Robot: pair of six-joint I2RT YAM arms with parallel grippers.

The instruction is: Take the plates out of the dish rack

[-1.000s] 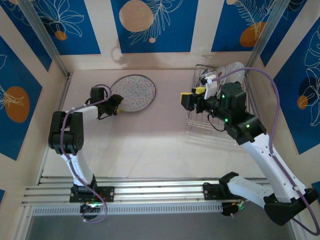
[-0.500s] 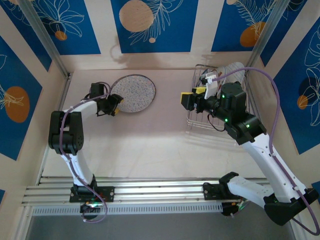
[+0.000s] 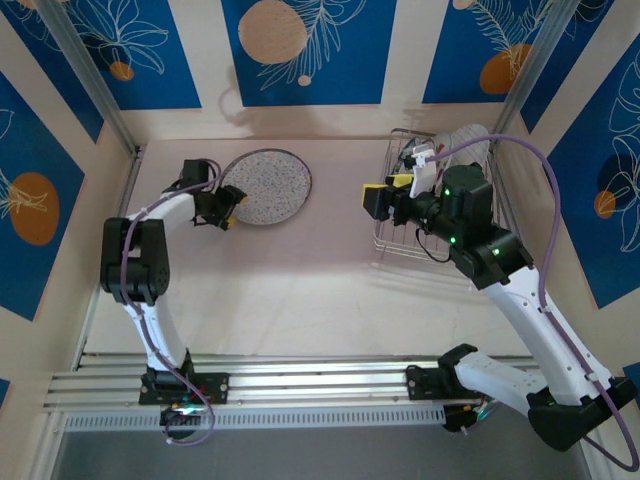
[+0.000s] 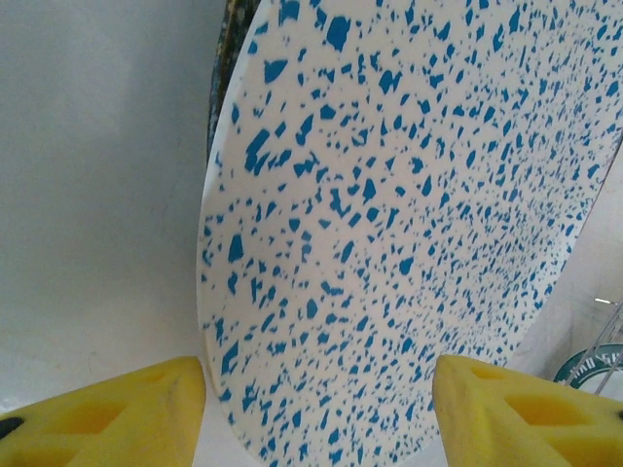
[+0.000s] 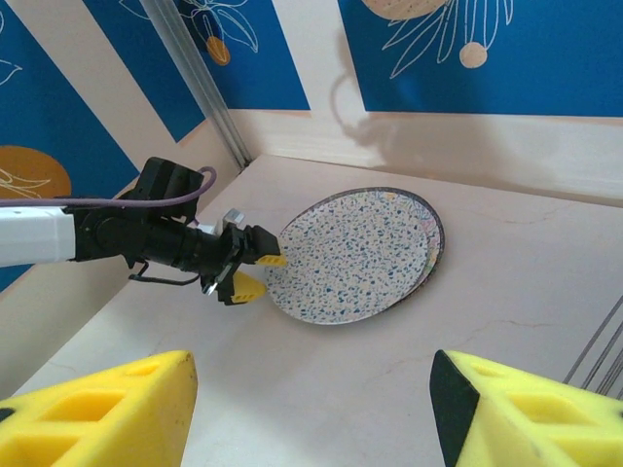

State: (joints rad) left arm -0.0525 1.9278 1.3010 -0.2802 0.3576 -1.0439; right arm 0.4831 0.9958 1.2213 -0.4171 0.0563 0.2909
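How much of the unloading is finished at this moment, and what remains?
Done: at least two plates lie stacked on the table, out of the dish rack, the speckled one on top. In hand: nothing; the left gripper stands open at that plate's edge, the right gripper open beside the rack. Left: at least one pale plate stands in the rack.

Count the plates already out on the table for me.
2, it seems: the speckled plate lies flat at the table's far left, and a dark rim beneath it looks like a second plate. Others could be hidden underneath.
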